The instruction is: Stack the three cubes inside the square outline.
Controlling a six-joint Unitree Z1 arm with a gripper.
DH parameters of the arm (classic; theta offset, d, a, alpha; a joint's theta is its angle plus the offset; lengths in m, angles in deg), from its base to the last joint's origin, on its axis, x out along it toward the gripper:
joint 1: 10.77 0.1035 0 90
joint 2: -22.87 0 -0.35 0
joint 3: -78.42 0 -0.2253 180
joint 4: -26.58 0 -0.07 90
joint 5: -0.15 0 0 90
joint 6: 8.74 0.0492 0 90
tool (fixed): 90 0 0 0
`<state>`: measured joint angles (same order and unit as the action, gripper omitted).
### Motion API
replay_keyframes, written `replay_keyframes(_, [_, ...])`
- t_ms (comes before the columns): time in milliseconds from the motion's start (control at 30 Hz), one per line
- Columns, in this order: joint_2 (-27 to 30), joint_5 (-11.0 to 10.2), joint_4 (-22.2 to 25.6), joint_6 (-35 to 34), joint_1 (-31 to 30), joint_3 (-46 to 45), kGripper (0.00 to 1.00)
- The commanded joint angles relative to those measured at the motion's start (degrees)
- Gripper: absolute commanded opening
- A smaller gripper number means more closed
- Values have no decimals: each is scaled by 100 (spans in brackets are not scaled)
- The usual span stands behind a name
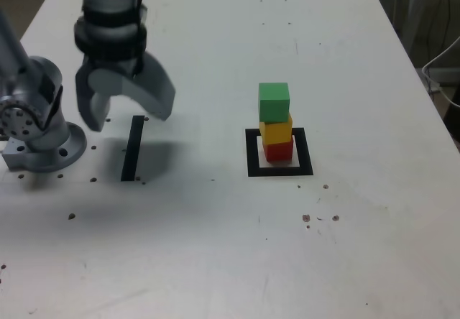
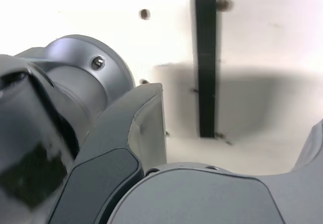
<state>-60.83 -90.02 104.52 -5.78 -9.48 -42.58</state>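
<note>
White desk (image 1: 215, 261) fills the exterior view; right of centre, the red cube (image 1: 278, 150), yellow cube (image 1: 276, 130) and green cube (image 1: 274, 101) are stacked inside the square outline (image 1: 251, 154). At upper left, the end effector (image 1: 127, 116) is seen spread open and empty. In the wrist view, a black tape strip (image 2: 206, 62) is shown on the desk.

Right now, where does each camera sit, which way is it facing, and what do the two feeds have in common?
Exterior view: off the arm, raised, angled down over the white table; it sees the green cube on the yellow cube on the red cube inside the square outline, plus the arm's base and the open, empty hand.
Wrist view: on the wrist, aimed down past the hand at the table; no cubes show.
Shared: both show the straight black tape strip and the hand.
</note>
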Motion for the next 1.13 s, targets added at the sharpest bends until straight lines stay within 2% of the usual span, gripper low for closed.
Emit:
replay_keyframes(0, [-16,-13,-185,11,23,-135,99])
replay_keyframes(367, [66,19,-601,3,30,-539,100])
replay_keyframes(633, [211,-221,-875,4,30,-585,100])
replay_keyframes(800, [248,-513,-914,6,30,-592,100])
replay_keyframes(900, [233,-617,-928,5,30,-597,100])
replay_keyframes(1000, [203,-686,-968,4,30,-603,100])
replay_keyframes(1100, [175,-621,-1021,4,30,-616,100])
